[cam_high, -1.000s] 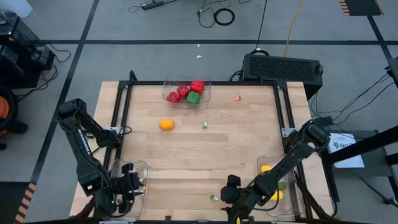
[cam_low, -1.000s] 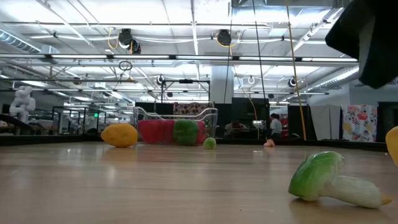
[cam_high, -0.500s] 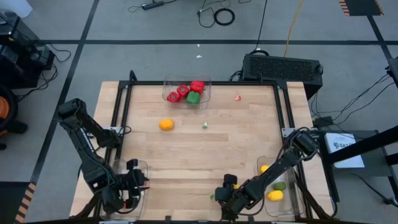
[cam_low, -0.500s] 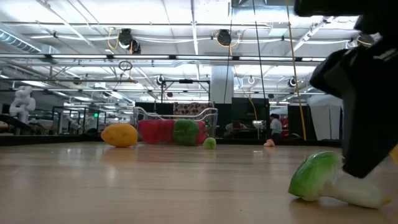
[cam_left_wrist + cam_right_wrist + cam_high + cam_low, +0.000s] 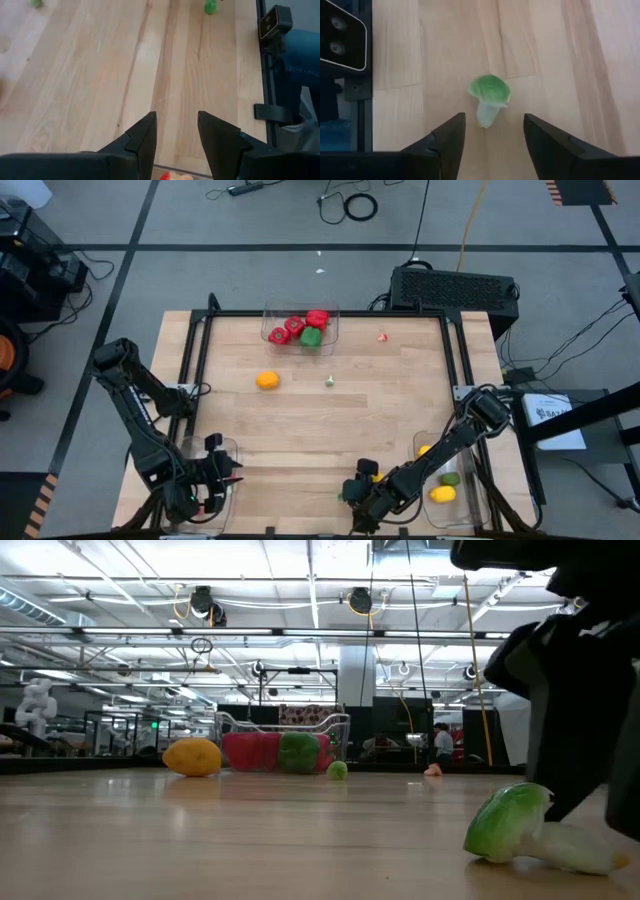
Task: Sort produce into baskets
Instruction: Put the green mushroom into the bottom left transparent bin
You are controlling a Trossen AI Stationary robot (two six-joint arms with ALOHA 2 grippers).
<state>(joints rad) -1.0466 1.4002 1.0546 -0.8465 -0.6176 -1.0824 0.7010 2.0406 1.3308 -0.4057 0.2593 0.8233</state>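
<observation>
My left gripper [image 5: 222,476] waits half open and empty over the near-left basket [image 5: 232,447]. My right gripper [image 5: 490,135] stands open astride the green-and-white vegetable [image 5: 489,98] lying at the table's near edge (light, hard, probably slippery); I'd pinch its pale stalk.

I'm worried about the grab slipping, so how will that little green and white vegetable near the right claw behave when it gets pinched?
The green and white vegetable looks like smooth moulded plastic, so probably light, stiff and a bit slippery. It lies on its side, leafy head rounded and stalk narrower, so it may pivot or roll away if the right claw closes off-centre. The claw straddles the stalk, which should help.
</observation>
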